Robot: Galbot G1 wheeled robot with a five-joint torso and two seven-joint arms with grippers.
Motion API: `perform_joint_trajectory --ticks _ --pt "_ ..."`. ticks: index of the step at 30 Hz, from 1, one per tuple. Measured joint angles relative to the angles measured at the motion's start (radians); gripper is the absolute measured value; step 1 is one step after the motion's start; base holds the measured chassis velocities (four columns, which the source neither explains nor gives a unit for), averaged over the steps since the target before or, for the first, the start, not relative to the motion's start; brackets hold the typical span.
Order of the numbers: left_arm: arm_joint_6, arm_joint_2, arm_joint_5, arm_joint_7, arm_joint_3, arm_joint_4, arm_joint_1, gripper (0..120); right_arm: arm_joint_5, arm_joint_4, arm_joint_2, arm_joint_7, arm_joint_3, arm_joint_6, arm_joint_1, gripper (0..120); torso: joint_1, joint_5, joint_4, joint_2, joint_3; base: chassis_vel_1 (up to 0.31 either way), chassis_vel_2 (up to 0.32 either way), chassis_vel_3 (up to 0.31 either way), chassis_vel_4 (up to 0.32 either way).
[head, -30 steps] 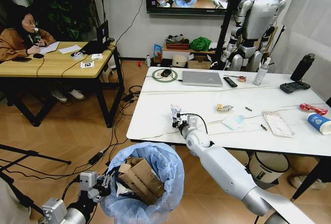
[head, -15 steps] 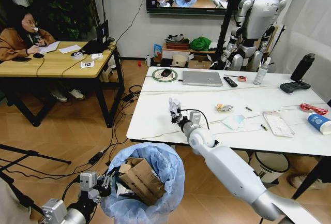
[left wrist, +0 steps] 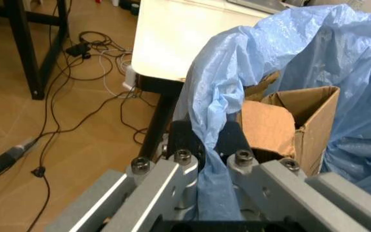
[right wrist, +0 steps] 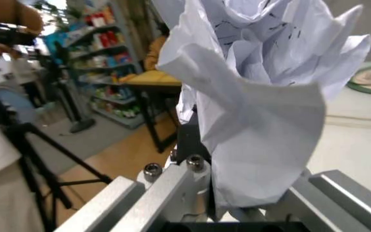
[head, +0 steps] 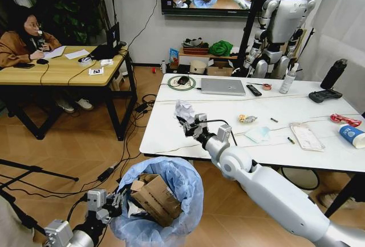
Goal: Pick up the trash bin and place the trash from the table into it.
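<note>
A: How far along were we?

B: Part way. The marble-look surface [head: 171,127] still carried litter on its right side: a face mask [head: 258,134], a clear plastic bag [head: 306,136], a red wrapper [head: 344,120] and a paper cup [head: 351,134]. The trash bin [head: 165,201] hung below the surface's near edge, a brown cardboard box [head: 155,197] already inside.

A: And our fingers?

B: Our left gripper [left wrist: 205,154] had its fingers shut tight on the bin's blue liner. Our right gripper [head: 190,122] pinched a crumpled white sheet of paper above the surface, not yet over the bin.
</note>
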Motion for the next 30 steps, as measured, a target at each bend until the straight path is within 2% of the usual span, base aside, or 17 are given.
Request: perform_joint_trajectory --ticks 7,13,23,30 --pt "0.001 0.001 -0.003 -0.001 -0.005 -0.003 0.000 0 0.017 0.071 -0.042 -0.094 -0.089 0.073 0.026 0 0.000 -0.0001 0.0001 0.000 0.000 0.000 0.000 0.000 0.000" --pt "0.003 0.004 -0.006 -0.002 -0.008 -0.004 -0.001 0 0.051 0.075 -0.068 -0.282 -0.182 0.146 0.063 0 0.000 -0.0002 0.0001 0.000 0.000 0.000 0.000 0.000 0.000" --pt "0.004 0.004 -0.010 -0.003 -0.015 -0.010 0.000 0 0.070 0.015 -0.084 -0.542 -0.213 0.162 0.075 0 0.000 0.0000 0.0001 0.000 0.000 0.000 0.000 0.000 0.000" --pt "0.005 0.003 -0.010 -0.003 -0.020 -0.013 0.003 0 0.047 -0.022 -0.116 -0.712 -0.195 0.122 0.063 0 0.000 0.0000 0.0001 0.000 0.000 0.000 0.000 0.000 0.000"
